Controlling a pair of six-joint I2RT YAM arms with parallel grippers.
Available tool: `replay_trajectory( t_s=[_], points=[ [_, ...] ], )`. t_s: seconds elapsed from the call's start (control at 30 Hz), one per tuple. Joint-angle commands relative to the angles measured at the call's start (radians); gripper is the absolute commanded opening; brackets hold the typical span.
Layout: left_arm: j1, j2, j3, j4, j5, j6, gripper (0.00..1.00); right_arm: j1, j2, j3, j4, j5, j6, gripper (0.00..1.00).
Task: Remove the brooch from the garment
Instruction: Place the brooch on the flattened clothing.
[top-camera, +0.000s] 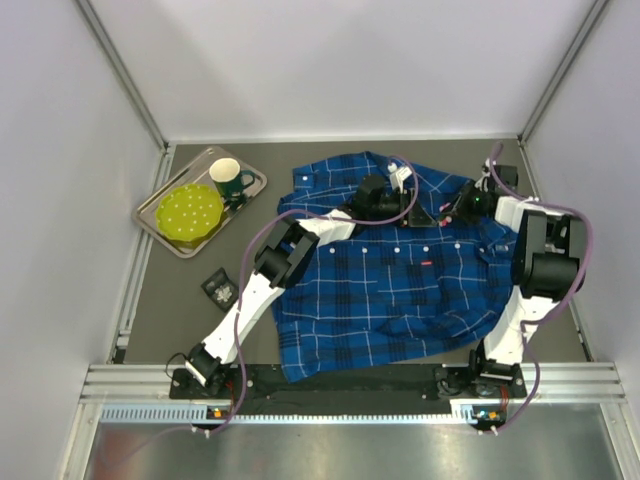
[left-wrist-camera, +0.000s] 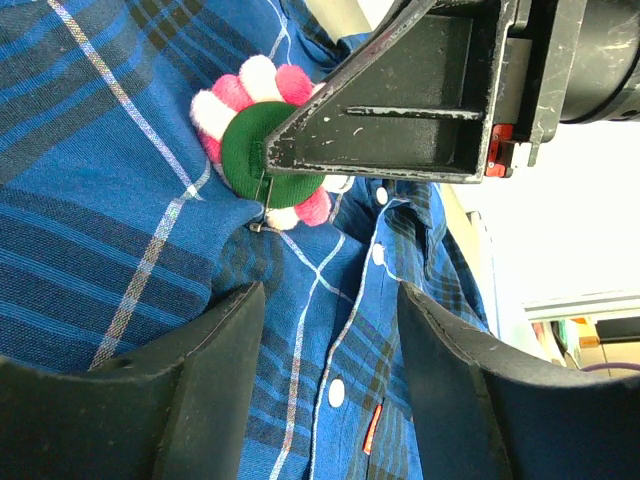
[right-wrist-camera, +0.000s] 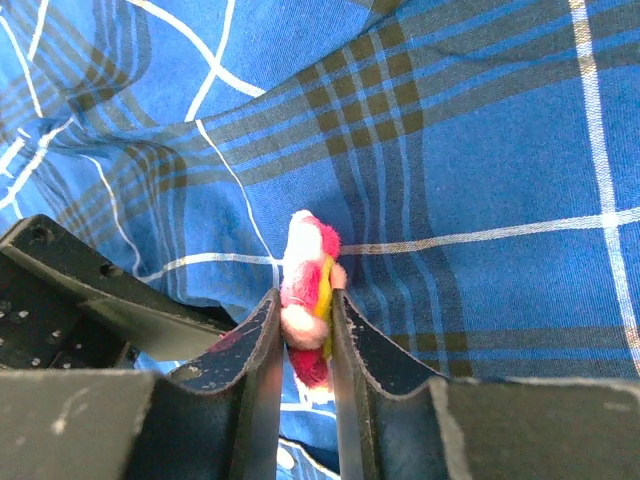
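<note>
Our right tool (right-wrist-camera: 303, 312) clamps tight on the pink-and-green brooch (right-wrist-camera: 305, 265), pinned high on the garment (top-camera: 400, 290), right of centre overhead. Our left tool (left-wrist-camera: 328, 300) gapes empty beside it. Grip's made; next we'd hold the garment flat and unpin.

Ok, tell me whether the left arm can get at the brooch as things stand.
Probably only partly. The left gripper is open and facing the brooch, but the right gripper is shut on it and covers part of it.
</note>
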Motion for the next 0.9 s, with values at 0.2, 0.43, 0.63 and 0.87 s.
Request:
replay_trajectory(
  t_s=[0.2,0.43,0.63,0.87],
  points=[
    [-0.001,-0.055,-0.007,0.014,0.02,0.003,0.62,-0.069,-0.004,-0.058,0.066,-0.191,0.053,0.21],
    [-0.01,-0.067,-0.002,-0.074,0.0,0.09,0.62,-0.117,0.044,-0.036,0.053,-0.291,0.108,0.21],
    [-0.009,-0.067,-0.002,-0.068,0.009,0.087,0.62,-0.143,0.056,0.0,0.028,-0.316,0.101,0.22],
    [-0.013,-0.075,-0.002,0.011,0.047,0.069,0.63,-0.16,0.101,0.027,-0.001,-0.368,0.079,0.24]
  ],
)
